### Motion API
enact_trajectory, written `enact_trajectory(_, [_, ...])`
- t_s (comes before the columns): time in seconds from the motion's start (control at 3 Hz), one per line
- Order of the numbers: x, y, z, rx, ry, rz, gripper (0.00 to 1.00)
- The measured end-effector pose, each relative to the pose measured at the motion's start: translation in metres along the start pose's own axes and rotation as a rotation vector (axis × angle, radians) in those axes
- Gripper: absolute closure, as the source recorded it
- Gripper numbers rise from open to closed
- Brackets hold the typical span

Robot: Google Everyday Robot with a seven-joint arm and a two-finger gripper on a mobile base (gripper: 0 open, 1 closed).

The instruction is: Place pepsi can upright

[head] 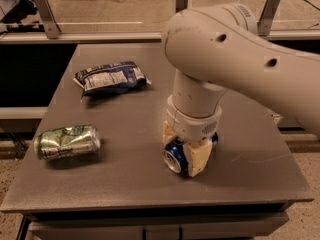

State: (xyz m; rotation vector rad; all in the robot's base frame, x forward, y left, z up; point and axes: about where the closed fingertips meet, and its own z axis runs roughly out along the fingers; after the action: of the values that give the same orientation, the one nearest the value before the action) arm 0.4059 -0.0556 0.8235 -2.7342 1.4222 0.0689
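The pepsi can (176,156) is dark blue and lies on its side on the grey table (130,184), its silver end facing the front left. My gripper (182,151) reaches down over it from the big white arm, with one cream finger on each side of the can, closing on it. Most of the can's body is hidden behind the fingers and wrist.
A green-silver can (67,142) lies on its side near the table's left front. A dark blue chip bag (111,77) lies at the back left. The table's front edge runs close below the gripper. A rail with posts stands behind the table.
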Motion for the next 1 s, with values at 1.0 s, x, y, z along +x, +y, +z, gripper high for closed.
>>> enact_trajectory(1.0, [0.012, -0.001, -0.054, 0.085, -0.296, 0.042, 1.00])
